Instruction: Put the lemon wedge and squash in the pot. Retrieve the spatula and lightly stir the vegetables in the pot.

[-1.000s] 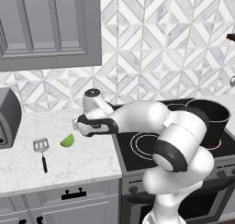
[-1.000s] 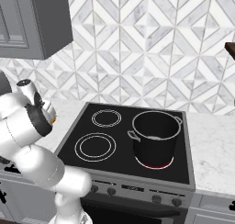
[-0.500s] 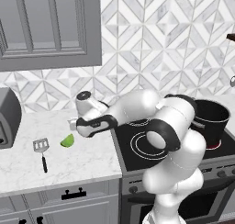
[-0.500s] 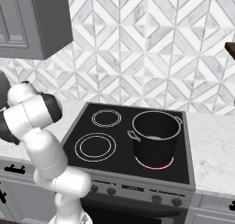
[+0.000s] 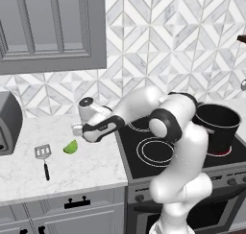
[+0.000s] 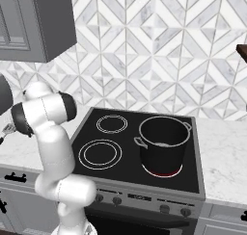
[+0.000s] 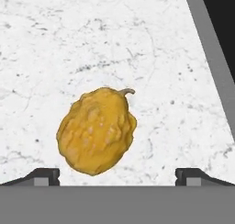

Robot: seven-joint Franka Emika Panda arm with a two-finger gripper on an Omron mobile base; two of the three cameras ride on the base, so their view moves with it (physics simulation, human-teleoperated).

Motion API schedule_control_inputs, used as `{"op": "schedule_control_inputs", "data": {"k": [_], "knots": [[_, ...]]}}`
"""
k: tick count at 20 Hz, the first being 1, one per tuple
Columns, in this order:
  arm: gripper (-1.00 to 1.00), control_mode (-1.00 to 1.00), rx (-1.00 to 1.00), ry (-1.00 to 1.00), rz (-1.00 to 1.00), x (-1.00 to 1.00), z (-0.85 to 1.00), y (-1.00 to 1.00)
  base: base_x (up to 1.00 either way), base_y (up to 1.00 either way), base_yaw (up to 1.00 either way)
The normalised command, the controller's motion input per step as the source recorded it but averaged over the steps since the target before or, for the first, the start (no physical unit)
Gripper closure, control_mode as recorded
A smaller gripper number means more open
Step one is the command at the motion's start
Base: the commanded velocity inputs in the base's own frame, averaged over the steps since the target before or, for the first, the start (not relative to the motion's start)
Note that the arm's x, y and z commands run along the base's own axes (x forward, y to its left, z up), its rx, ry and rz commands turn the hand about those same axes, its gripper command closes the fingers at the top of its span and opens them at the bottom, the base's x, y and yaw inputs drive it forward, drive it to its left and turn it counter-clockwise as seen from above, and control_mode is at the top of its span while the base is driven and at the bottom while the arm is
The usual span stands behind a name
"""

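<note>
The squash (image 7: 97, 131), orange-yellow and lumpy, lies on the white counter right in front of my gripper (image 7: 117, 175). The gripper is open, its two dark fingertips (image 7: 43, 175) wide apart on either side of the squash and not touching it. In the left base view the gripper (image 5: 78, 130) hangs low over the counter, hiding the squash. The green lemon wedge (image 5: 70, 146) lies just below-left of it. Further left lies the spatula (image 5: 44, 156), blade away from the counter's front edge. The black pot (image 5: 218, 125) (image 6: 164, 145) stands on the stove's front right burner.
A dark toaster-like appliance (image 5: 7, 127) stands at the counter's left end. The black stovetop (image 5: 153, 154) (image 6: 103, 154) begins just right of the squash, its edge (image 7: 211, 44) crossing the hand view's upper right. Grey wall cabinets (image 5: 53, 27) hang above the counter.
The hand has edged slightly left and down toward the counter as the elbow swung over the stove. The lemon wedge, spatula and pot have stayed put.
</note>
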Motion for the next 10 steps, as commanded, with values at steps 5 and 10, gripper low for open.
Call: {"op": "schedule_control_inputs", "data": {"k": [5,10], "knots": [[-1.0,-1.0,0.0,-0.02,-0.02,0.33,-0.26,0.19,0.0,0.0,0.0],[-1.0,-1.0,0.0,-0.01,-0.05,0.37,-0.23,0.04,0.0,0.0,0.0]]}}
